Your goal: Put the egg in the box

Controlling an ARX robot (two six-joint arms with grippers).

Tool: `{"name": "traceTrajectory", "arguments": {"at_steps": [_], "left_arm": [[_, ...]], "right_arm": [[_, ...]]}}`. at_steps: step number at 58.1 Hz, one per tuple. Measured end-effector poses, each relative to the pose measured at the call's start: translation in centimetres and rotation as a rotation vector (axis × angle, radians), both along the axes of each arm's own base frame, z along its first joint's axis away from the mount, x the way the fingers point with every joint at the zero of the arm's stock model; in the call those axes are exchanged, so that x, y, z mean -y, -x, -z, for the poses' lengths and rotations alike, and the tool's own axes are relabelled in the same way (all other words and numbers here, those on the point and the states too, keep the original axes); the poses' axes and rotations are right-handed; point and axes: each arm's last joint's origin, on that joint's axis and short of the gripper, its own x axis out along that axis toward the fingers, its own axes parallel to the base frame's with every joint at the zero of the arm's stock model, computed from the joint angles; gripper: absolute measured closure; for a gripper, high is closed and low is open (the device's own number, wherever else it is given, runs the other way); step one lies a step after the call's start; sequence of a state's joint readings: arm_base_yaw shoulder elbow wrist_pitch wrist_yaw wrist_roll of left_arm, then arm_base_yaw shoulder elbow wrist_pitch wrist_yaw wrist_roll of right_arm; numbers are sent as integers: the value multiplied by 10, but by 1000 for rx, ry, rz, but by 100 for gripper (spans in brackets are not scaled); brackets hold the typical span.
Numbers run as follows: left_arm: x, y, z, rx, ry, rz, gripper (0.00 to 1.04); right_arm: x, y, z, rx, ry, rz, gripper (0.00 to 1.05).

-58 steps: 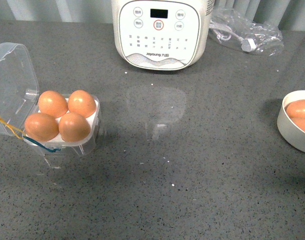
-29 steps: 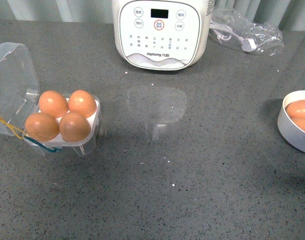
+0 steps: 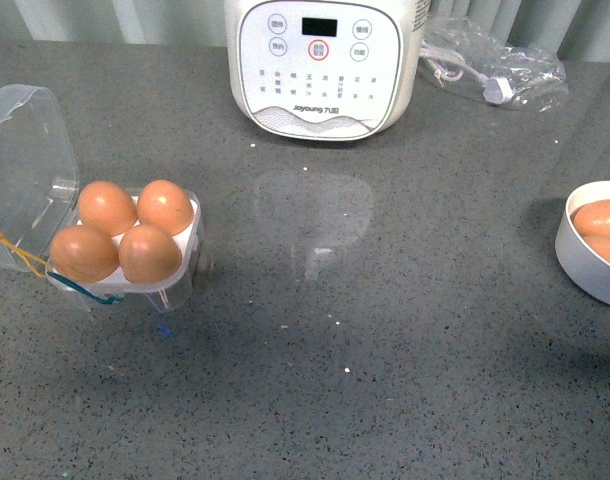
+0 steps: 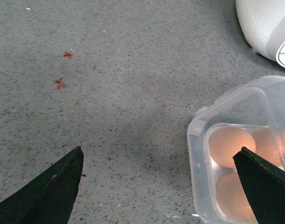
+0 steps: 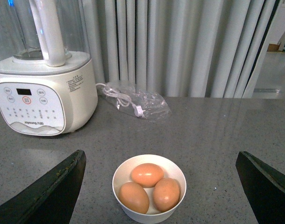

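Almost nothing has shifted in the last second. The cooker [image 3: 325, 65], box [image 3: 181, 275] and bowl [image 3: 583, 268] sit where they sat. Only a faint glint on the counter [image 3: 385, 380] just in front of the box has faded. Neither arm shows in the front view. I judge the placing is over: every cell is taken, so no room is left for another egg.

Counted, large to small:
- One counter.
- One cooker, at the back.
- One box, on the left, its lid swung open.
- One bowl, well apart at the right edge.
- One clear bag [image 3: 495, 60] with a cable, beside the cooker.
- Seven eggs: four in the box [image 3: 149, 254], one per cell, and three in the bowl [image 5: 147, 175].

The task's egg is among the four in the box. They look alike, so I cannot tell which it is.

The left gripper [image 4: 160, 151] hangs above the counter beside the box, fingers spread wide and holding nothing. The right gripper [image 5: 160, 153] hangs above the bowl, also spread wide and empty.
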State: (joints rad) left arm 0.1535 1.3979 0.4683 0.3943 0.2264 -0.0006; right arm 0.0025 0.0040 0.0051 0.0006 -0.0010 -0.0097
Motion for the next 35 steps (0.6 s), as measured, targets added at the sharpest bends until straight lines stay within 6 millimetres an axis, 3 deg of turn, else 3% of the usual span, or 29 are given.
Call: {"name": "traceTrajectory", "arguments": {"at_steps": [11, 20, 27, 35], "left_arm": [[22, -4, 3, -15, -5, 81, 7], [39, 4, -3, 16, -24, 153, 7], [34, 7, -8, 42, -19, 139, 7], [10, 15, -15, 48, -25, 63, 7]], "right_arm": [[0, 0, 0, 0, 0, 0, 7], [0, 0, 0, 0, 0, 0, 7], [0, 0, 0, 0, 0, 0, 7], [0, 0, 0, 0, 0, 0, 7]]}}
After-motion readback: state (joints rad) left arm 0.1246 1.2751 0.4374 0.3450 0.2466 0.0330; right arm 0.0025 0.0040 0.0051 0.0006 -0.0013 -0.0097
